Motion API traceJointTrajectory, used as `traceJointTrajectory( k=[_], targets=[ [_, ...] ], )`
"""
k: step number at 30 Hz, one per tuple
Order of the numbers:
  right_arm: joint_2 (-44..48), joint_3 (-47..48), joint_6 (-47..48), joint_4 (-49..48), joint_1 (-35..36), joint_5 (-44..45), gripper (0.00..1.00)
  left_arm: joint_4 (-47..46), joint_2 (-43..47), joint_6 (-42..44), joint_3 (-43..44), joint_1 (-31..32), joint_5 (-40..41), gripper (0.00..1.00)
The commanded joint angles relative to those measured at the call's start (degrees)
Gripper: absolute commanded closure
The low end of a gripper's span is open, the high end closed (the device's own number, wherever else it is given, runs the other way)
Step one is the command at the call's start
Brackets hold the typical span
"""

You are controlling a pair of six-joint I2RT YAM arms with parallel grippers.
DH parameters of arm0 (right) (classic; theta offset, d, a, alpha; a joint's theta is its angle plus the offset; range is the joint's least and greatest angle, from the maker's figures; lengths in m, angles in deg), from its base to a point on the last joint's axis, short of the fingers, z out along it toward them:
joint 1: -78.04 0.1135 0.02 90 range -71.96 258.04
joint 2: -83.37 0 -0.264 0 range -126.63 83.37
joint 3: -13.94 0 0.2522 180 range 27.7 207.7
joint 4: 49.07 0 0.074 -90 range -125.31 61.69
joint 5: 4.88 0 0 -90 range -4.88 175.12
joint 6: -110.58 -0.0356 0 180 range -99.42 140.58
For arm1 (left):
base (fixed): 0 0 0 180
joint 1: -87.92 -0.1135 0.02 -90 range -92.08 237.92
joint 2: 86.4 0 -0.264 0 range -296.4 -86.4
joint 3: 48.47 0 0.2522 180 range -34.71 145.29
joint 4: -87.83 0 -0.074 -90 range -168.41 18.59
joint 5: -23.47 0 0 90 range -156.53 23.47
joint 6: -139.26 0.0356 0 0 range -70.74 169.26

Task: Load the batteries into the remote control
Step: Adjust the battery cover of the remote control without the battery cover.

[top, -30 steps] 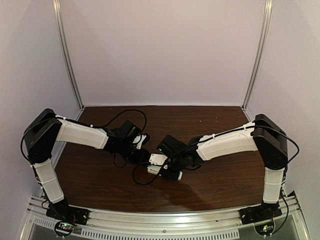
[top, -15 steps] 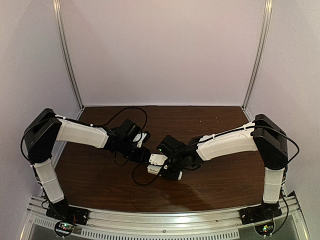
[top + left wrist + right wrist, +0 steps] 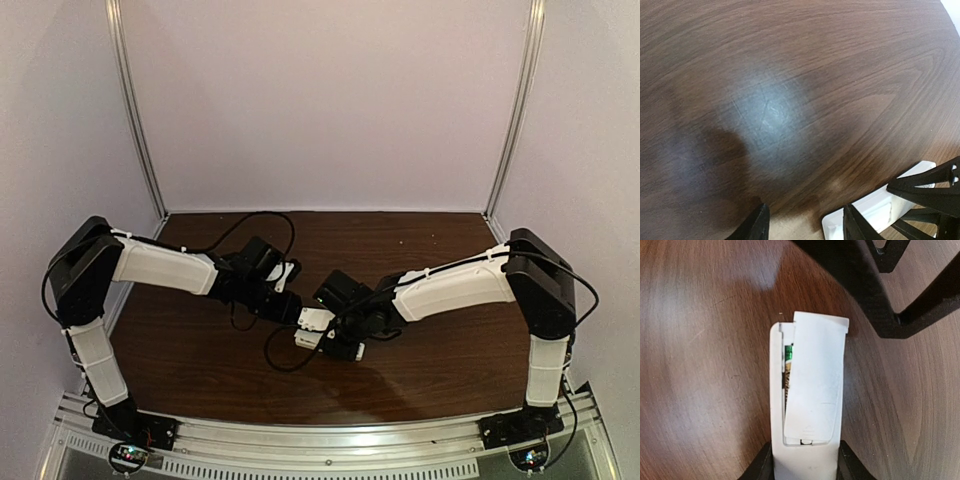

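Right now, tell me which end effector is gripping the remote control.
The right end effector: the remote control sits clamped between its jaws. The left end effector is open, clamped on nothing.

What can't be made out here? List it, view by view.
Batteries: right wrist view, the cover plate hides all but a sliver, so the count is unclear.
Remote control: left wrist view, cut off by the bottom edge.
Top external view: remote control too small for detail.
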Motion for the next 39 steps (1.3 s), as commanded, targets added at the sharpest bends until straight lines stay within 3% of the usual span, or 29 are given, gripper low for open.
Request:
traceJointTrajectory(
  k=[1,6,11,19,34,39],
  targets=[
    [-2.5,-1.5,-0.9,-6.9,0.3,1.4,0.61,-8.7,0.6,-0.7,2.9,3.0,-6.6,0.49],
    [0.4,-3.9,-1.4,-9.4,0.0,0.8,0.45,-8.9,1.6,-0.9,2.2,2.4,-6.5,0.49],
    [3.8,-6.4,-2.2,-12.1,-0.9,-0.8,0.22,-8.6,1.7,-0.6,2.3,2.2,-6.1,0.49],
    [6.7,-10.0,-1.5,-11.5,-2.4,-2.3,0.22,-6.9,1.3,0.1,2.9,2.1,-4.3,0.48],
    [5.5,-10.5,-0.2,-10.5,-3.4,-6.8,0.41,-3.9,-1.8,1.4,5.4,2.1,-0.7,0.48],
    [5.7,-10.9,-0.4,-10.8,-3.3,-7.2,0.43,-3.4,-2.4,0.8,5.4,2.0,0.1,0.49]
  ],
)
